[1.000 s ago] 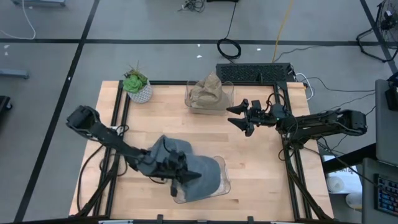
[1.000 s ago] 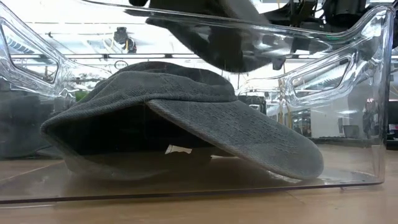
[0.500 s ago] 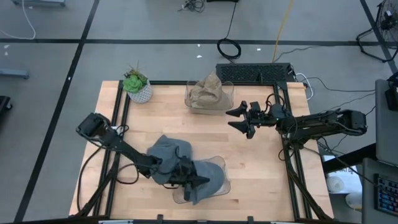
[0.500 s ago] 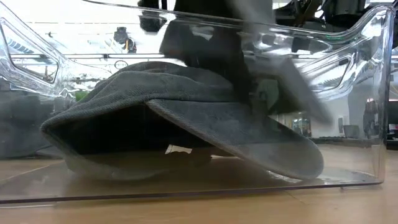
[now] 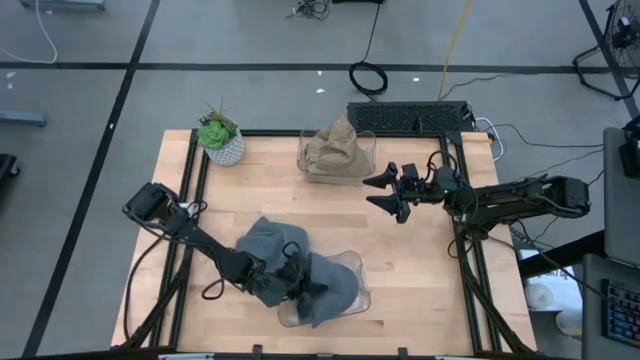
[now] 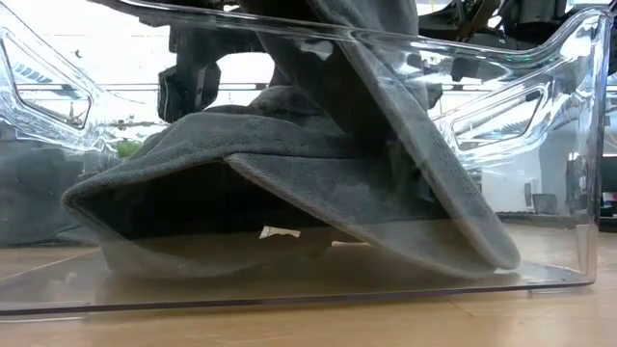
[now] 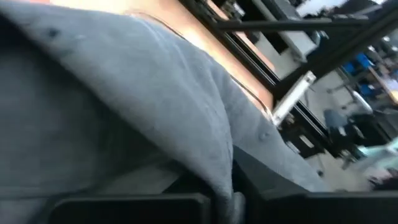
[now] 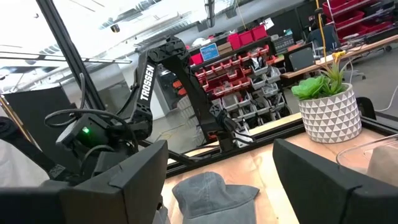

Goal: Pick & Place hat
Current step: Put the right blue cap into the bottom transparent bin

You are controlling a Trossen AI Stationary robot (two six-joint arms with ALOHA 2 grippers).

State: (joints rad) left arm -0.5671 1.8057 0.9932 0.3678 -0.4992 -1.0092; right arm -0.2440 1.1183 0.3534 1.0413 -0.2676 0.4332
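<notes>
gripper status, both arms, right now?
Left gripper: over the clear bin, shut on a grey hat draping into it.
Right gripper: open, holding nothing, raised over the table, away from the bin.

Two grey hats [image 5: 270, 245] are seen by a clear bin [image 5: 352, 262]. A tan hat [image 5: 335, 146] is seen too. The white pot [image 5: 226, 150] is patterned with triangles.

My overhead picture is evenly bright with soft shadows, my left wrist picture is smeared with blur, and bright room light glares through the clear bin [image 6: 578, 145].
</notes>
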